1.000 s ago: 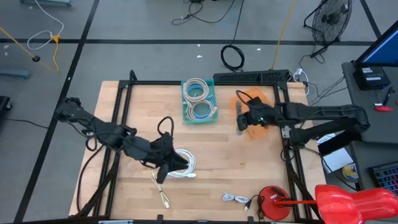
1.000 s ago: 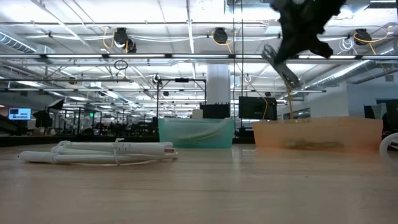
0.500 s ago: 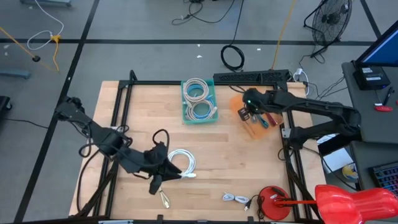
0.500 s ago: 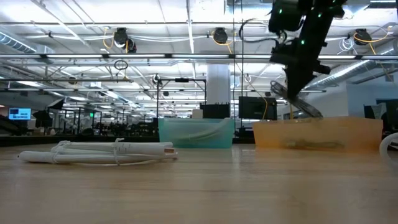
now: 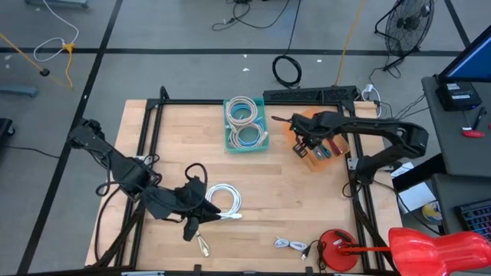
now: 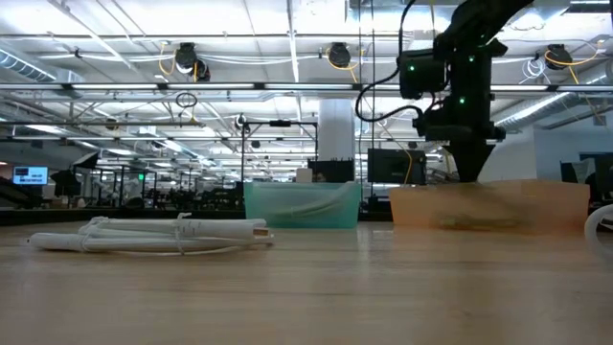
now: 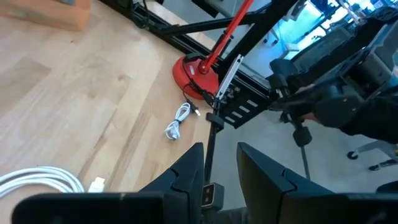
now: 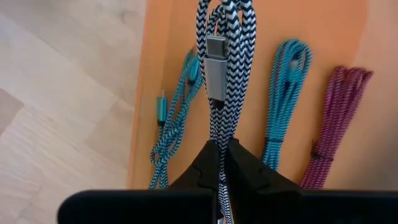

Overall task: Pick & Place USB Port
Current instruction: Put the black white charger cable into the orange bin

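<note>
1. High view: right hand [image 5: 301,144] over the orange bin [image 5: 308,121]; left hand [image 5: 193,228] well above the worktop [image 5: 284,199], beside a white cable [image 5: 224,202].
2. Low view: right arm just above the orange bin.
3. Left wrist view: fingers [image 7: 186,171] apart, gripping nothing (table frame and grey floor between them).
4. Right wrist view: right hand clenched on the black-and-white cable [image 8: 225,68], hanging over the bin.

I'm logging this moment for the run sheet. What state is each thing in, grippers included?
Right gripper: shut on the black-and-white braided cable, over the orange bin.
Black-and-white braided cable: held, hanging bundled.
Orange bin: holds teal and maroon cables.
Teal bin: holds two coiled white cables.
Left gripper: jaws apart, empty, above the table.
White cable bundle: lying loose on the table.
Small white cable: lying near the front edge.
</note>
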Controlling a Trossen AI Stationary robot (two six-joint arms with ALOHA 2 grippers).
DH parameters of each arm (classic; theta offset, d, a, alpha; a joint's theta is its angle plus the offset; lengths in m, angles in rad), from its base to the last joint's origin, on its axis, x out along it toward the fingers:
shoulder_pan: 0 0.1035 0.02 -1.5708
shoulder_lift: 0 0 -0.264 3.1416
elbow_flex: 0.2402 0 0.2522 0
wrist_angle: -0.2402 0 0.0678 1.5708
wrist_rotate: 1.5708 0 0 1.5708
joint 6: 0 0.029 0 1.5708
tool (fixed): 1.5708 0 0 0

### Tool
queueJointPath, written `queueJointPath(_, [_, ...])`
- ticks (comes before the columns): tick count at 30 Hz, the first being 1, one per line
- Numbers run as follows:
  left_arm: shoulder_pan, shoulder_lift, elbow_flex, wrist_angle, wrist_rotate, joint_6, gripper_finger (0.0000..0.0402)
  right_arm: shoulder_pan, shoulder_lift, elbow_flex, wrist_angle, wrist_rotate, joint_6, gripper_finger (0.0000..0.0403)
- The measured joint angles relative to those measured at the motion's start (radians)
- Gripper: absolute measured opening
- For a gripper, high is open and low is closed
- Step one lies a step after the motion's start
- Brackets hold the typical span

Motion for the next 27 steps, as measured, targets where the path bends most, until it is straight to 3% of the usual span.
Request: queueJointPath(27, [0.000,0.000,0.000,0.001,-0.026,-0.004,0.0097,0.000,0.038,-0.146,0.079,0.072,0.015,0.0005])
